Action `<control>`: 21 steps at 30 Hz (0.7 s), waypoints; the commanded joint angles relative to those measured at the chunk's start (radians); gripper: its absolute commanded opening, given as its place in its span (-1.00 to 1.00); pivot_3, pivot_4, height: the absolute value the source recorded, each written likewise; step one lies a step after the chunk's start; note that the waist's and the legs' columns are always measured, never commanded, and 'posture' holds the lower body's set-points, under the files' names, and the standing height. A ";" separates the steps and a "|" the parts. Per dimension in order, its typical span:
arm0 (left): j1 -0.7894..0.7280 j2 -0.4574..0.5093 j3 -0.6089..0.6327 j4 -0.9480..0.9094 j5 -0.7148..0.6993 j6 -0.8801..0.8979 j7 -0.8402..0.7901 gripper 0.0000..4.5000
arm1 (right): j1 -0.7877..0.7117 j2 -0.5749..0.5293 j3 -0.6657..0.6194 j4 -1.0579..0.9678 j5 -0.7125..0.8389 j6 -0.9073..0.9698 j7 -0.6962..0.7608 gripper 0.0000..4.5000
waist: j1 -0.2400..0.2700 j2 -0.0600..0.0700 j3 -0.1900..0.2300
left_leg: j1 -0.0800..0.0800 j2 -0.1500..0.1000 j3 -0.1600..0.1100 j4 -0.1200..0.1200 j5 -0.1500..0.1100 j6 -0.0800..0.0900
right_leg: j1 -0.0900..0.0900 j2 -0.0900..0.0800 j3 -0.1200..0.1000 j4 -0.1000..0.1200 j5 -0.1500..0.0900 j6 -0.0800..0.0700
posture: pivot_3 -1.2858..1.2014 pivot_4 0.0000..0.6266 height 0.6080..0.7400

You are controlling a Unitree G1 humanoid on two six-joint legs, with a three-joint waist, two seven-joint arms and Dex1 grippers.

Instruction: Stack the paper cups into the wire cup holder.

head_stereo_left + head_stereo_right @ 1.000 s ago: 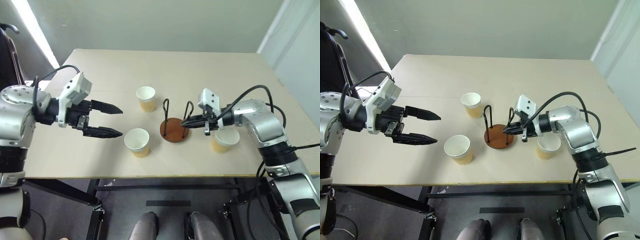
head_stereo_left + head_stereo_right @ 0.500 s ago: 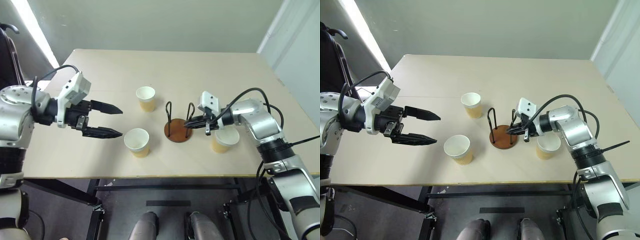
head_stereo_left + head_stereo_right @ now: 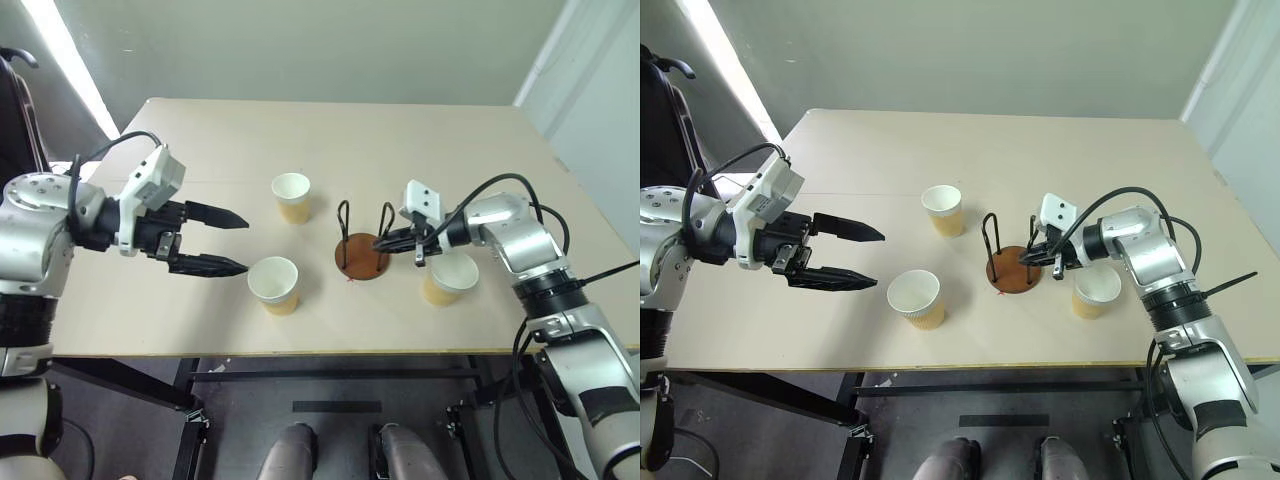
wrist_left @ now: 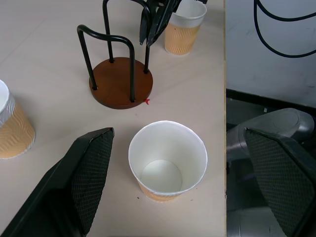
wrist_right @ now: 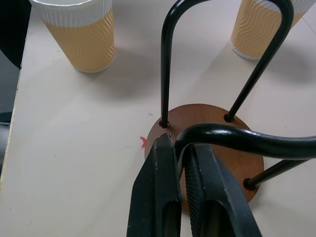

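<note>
The wire cup holder, a brown disc with two black wire loops, stands upright at mid-table. My right gripper is shut on one of its loops; the right wrist view shows the fingers pinching that wire over the base. Three paper cups stand upright: one behind the holder, one near the front edge, one under my right forearm. My left gripper hovers open, left of the front cup, holding nothing.
The beige table has its front edge just before the front cup and the right cup. A small red mark lies on the tabletop beside the holder's base. A grey wall runs behind the table.
The holder has been lowered onto the table, a little to the right, with my right gripper shut on its loop, and it now stands level. The left arm has not moved.
</note>
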 commanded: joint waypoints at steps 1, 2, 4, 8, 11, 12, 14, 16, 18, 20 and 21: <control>-0.018 0.003 0.028 -0.020 -0.013 0.007 0.003 1.00 | -0.039 -0.007 -0.012 0.001 -0.009 -0.022 0.006 -0.88 | 0.000 0.000 0.000 | 0.000 0.000 0.000 0.000 0.000 0.000 | 0.000 0.000 0.000 0.000 0.000 0.000 | 0.03 -0.52 1.00; -0.018 0.003 0.029 -0.021 -0.014 0.008 0.004 1.00 | -0.040 -0.007 -0.012 0.004 -0.011 -0.022 0.007 -0.75 | 0.000 0.000 0.000 | 0.000 0.000 0.000 0.000 0.000 0.000 | 0.000 0.000 0.000 0.000 0.000 0.000 | 0.03 -0.52 1.00; -0.016 0.002 0.030 -0.023 -0.015 0.009 0.005 1.00 | -0.042 -0.006 -0.014 0.007 -0.013 -0.019 0.007 -0.52 | 0.000 0.000 0.000 | 0.000 0.000 0.000 0.000 0.000 0.000 | 0.000 0.000 0.000 0.000 0.000 0.000 | 0.03 -0.52 1.00; -0.015 -0.001 0.030 -0.028 -0.019 0.010 0.010 1.00 | -0.049 -0.004 -0.022 0.012 -0.014 -0.012 0.001 0.08 | 0.000 0.000 0.000 | 0.000 0.000 0.000 0.000 0.000 0.000 | 0.000 0.000 0.000 0.001 0.000 0.000 | 0.03 -0.52 1.00; -0.015 -0.005 0.028 -0.029 -0.021 0.009 0.015 1.00 | -0.057 0.000 -0.029 0.018 -0.017 0.000 -0.021 0.58 | 0.000 0.000 0.000 | 0.000 0.000 0.000 0.000 0.000 0.000 | 0.000 0.000 0.000 0.001 0.000 0.000 | 0.03 -0.52 1.00; -0.016 -0.006 0.027 -0.028 -0.021 0.009 0.016 1.00 | -0.063 0.001 -0.034 0.019 -0.013 0.016 -0.027 0.73 | 0.000 0.000 0.000 | 0.000 0.000 0.000 0.000 0.000 0.000 | 0.000 0.000 0.000 0.001 0.000 0.000 | 0.03 -0.52 1.00; -0.018 -0.011 0.025 -0.026 -0.020 0.008 0.017 1.00 | -0.075 -0.002 -0.041 0.019 -0.007 0.047 -0.033 0.73 | 0.000 0.000 0.000 | 0.000 0.000 0.000 0.000 0.000 0.000 | 0.000 0.000 0.000 0.001 0.000 0.000 | 0.03 -0.52 1.00; -0.020 -0.015 0.023 -0.024 -0.019 0.007 0.018 1.00 | -0.086 -0.009 -0.049 0.014 0.003 0.082 -0.032 0.73 | 0.000 0.000 0.000 | 0.000 0.000 0.000 0.000 0.000 0.000 | 0.000 0.000 0.000 0.001 0.000 0.000 | 0.03 -0.52 1.00; -0.024 -0.022 0.020 -0.020 -0.017 0.005 0.018 1.00 | -0.095 -0.021 -0.063 -0.005 0.020 0.131 -0.024 0.73 | 0.000 0.000 0.000 | 0.000 0.000 0.000 0.000 0.000 0.000 | 0.000 0.000 0.000 0.001 0.000 0.000 | 0.03 -0.52 1.00; -0.025 -0.029 0.017 -0.018 -0.015 0.003 0.020 1.00 | -0.097 -0.033 -0.072 -0.026 0.031 0.167 -0.018 0.73 | 0.001 0.000 0.000 | 0.000 0.000 0.000 0.000 0.000 0.000 | 0.000 0.000 0.000 0.001 0.000 0.000 | 0.03 -0.52 1.00; -0.026 -0.033 0.016 -0.016 -0.014 0.002 0.020 1.00 | -0.097 -0.040 -0.075 -0.037 0.035 0.183 -0.016 0.73 | 0.001 0.000 0.000 | 0.000 0.000 0.000 0.000 0.000 0.000 | 0.000 0.000 0.000 0.001 0.000 0.000 | 0.03 -0.52 1.00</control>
